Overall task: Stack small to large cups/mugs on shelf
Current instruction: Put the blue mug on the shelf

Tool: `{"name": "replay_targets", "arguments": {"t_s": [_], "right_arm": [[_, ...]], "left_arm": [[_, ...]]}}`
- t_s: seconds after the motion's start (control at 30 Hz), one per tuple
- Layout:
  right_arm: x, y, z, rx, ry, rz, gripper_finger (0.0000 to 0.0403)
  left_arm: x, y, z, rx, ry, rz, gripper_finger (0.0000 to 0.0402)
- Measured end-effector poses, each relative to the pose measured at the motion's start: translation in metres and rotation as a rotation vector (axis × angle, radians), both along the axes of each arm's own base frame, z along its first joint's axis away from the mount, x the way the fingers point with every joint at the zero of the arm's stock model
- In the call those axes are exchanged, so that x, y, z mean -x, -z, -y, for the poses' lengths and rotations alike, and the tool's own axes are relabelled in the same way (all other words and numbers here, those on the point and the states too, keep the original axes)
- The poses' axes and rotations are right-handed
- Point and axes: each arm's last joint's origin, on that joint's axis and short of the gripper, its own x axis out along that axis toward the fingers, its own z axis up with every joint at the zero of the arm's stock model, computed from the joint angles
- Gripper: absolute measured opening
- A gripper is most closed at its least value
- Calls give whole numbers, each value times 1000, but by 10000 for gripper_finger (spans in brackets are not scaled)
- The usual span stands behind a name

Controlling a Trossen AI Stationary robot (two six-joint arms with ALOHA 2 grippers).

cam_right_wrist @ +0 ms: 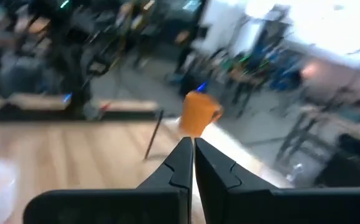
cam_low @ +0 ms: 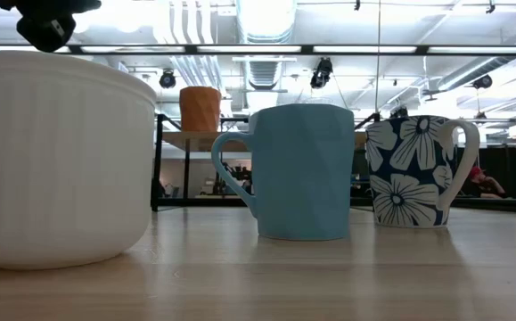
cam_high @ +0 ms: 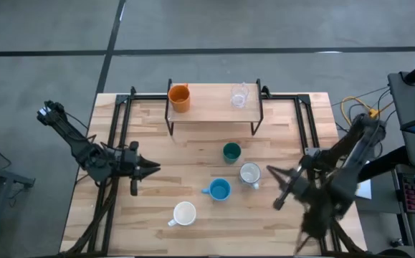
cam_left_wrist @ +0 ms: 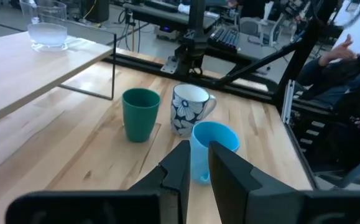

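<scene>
High view shows the shelf (cam_high: 214,107) at the far edge of the table (cam_high: 157,193), its long axis running left to right. An orange cup (cam_high: 180,97) stands upright at the plank's left end and a clear glass cup (cam_high: 239,96) stands near its right end, the two well apart with bare plank between them.

Four mugs stand upright on the table in front of the shelf, mouths up. The dark green cup (cam_high: 231,151), plain and handleless, is nearest the shelf. Just beside it toward the right arm is the grey-white mug (cam_high: 249,173), printed with dark blue and white flowers. The light blue mug (cam_high: 218,189) has its handle pointing toward the left arm. The white mug (cam_high: 184,213), ribbed on the outside, is closest to the near edge, its handle also pointing left.

The left tool (cam_high: 152,169) hovers over the left half of the table, aimed toward the mugs; its fingers stand slightly apart and hold nothing. The right tool (cam_high: 273,172) is high above the table, well clear of the grey-white mug; in the right wrist view its fingers (cam_right_wrist: 181,163) are pressed together, empty.

Bare wood lies open between the left tool and the mugs, and between the shelf's front legs and the green cup.
</scene>
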Motion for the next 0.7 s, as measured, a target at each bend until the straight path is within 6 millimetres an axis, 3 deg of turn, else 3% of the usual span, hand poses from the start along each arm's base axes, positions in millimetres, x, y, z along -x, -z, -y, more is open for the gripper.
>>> {"name": "replay_targets", "arguments": {"t_s": [0.1,0.2,0.3,0.47,0.57,0.7], "right_arm": [[15,-19,19,-143,-100,-147,9],[19,-18,37,-273,-127,-283,9],[18,-2,47,-375,-111,-471,9],[6,36,47,-456,-67,-732,9],[1,56,43,-434,-23,-778,9],[0,75,39,-427,67,-684,9]], "left_arm": [[3,-2,-2,12,3,13,43],[5,-1,-4,17,11,16,43],[8,1,-7,12,11,1,43],[11,-1,-9,17,12,12,43],[12,-1,-10,3,15,15,43],[13,-2,-11,1,16,21,43]]}}
